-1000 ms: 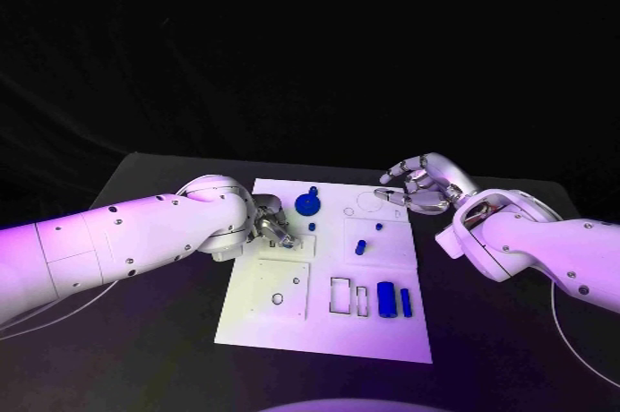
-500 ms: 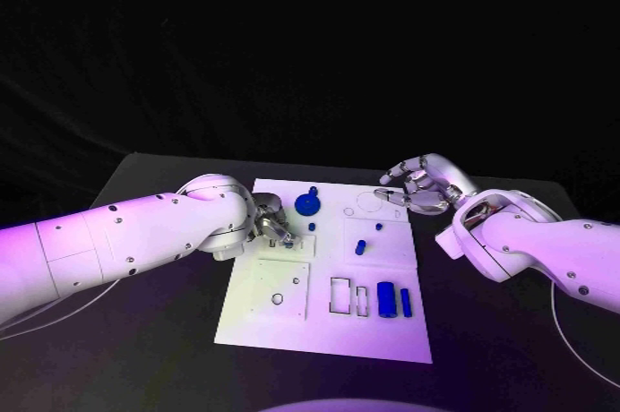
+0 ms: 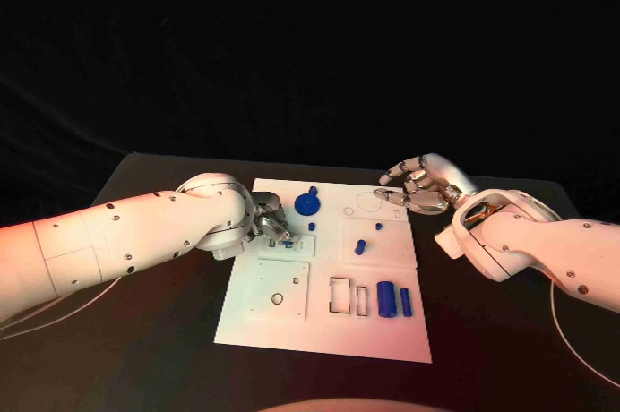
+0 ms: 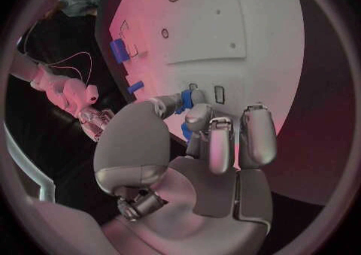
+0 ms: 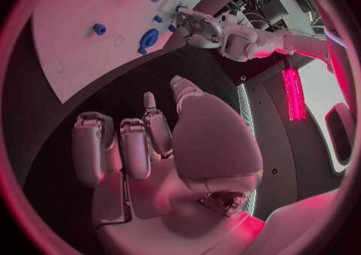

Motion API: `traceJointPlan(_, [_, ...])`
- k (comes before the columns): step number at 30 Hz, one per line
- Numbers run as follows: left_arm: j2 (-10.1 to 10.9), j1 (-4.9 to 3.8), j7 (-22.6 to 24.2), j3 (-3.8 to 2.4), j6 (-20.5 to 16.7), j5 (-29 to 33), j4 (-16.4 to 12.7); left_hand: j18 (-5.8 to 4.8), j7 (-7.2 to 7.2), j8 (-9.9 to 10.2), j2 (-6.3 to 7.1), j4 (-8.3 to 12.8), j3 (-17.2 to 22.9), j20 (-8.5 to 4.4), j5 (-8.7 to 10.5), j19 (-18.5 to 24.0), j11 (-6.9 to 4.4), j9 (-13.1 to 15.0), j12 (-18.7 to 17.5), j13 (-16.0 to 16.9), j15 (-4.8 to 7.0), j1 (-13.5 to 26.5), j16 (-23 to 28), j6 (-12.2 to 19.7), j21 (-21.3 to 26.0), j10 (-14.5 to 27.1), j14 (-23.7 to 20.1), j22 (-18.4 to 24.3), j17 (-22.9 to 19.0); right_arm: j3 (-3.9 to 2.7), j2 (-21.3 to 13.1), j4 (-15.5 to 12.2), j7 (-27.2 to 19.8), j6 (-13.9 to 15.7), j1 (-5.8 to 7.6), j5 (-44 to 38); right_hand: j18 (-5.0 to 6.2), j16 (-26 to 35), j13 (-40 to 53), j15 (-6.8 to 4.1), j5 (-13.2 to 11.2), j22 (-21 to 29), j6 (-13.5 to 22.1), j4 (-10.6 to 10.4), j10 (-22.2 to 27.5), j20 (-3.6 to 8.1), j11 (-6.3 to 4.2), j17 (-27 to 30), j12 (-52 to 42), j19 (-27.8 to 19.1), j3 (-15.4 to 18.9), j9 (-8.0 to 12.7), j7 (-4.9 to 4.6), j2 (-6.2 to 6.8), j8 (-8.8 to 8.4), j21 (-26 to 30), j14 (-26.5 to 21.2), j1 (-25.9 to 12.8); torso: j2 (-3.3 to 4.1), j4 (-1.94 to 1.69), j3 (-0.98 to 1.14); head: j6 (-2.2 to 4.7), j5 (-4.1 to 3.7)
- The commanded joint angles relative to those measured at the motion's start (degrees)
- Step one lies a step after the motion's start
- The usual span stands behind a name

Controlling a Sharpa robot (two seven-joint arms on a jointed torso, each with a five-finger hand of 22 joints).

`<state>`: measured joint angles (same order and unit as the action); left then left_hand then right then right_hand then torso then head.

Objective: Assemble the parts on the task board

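On task board (image 3: pixel 323 327), left hand (image 3: pixel 274 226)

The task board (image 3: pixel 323 318) looks like smooth matt white plastic; the parts (image 3: pixel 388 299) on it are glossy blue plastic. Both hands, left (image 3: pixel 274 227) and right (image 3: pixel 420 186), show polished silvery metal (pale glossy shells on the arms), over a matt black table (image 3: pixel 155 340)

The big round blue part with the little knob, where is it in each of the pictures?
Head view: the round blue part sits at the far end of the task board, just beyond the left hand.
Left wrist view: I cannot pick it out.
Right wrist view: it lies near the board's edge, close to the left hand.
Shared landmark: the left hand beside it.
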<state>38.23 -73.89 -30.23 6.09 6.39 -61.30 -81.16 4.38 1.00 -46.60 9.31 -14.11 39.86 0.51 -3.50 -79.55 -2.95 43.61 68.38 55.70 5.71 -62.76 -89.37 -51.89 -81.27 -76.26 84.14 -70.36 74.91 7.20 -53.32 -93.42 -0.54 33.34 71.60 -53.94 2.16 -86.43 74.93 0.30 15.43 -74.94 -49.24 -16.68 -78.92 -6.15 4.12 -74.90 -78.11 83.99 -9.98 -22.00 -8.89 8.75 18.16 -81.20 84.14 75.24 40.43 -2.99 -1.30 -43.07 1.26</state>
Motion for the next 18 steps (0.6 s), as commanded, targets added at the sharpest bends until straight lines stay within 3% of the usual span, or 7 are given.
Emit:
traceJointPlan(1, [-0.07,0.12,0.04,0.03,0.06,2.7,-0.06,-0.18,0.02,0.37,-1.88,2.75,2.2,0.09,0.41,0.08,0.12,-0.02,-0.47,-0.57,0.09,-3.02,0.41,0.39,0.2,0.42,5.26,0.22,12.88,0.0,0.0,-0.03,0.18,-0.94,-0.04,-0.48,0.33,0.37,2.43,-0.44,0.27,-8.61,0.46,0.03,0.23,0.21,-0.07,-4.78,0.13,0.42,0.26,-0.09,0.13,-0.02,0.26,0.35,3.51,-0.48,-0.05,0.01,-0.01,-0.03,0.01])
traceJointPlan(11, [0.52,-0.21,-0.01,-0.45,2.2,5.73,-0.34,-0.15,0.2,0.57,-2.11,3.64,2.37,0.18,0.66,0.19,0.27,-0.05,-1.05,-1.44,-0.03,-3.97,0.49,0.63,0.32,0.84,5.21,0.38,12.71,0.0,-0.05,-0.03,0.28,-0.96,-0.04,-0.54,0.33,0.37,2.43,-0.44,0.27,-8.61,0.46,0.03,0.23,0.21,-0.07,-4.78,0.13,0.42,0.26,-0.09,0.13,-0.02,0.26,0.35,3.51,-0.48,-0.02,-0.01,0.0,0.01,0.04])
traceJointPlan(18, [0.39,-1.46,-0.38,-0.83,6.65,7.43,0.41,-0.15,0.26,0.66,-2.1,3.88,2.3,0.21,0.7,0.22,0.32,-0.07,-1.32,-1.83,-0.07,-4.2,0.49,0.7,0.35,1.02,5.22,0.42,12.72,0.0,-0.06,-0.02,0.38,-0.96,-0.04,-0.59,0.33,0.37,2.43,-0.44,0.27,-8.61,0.46,0.03,0.23,0.21,-0.07,-4.78,0.13,0.42,0.26,-0.09,0.13,-0.02,0.26,0.35,3.51,-0.48,0.0,0.02,0.04,0.02,0.04])
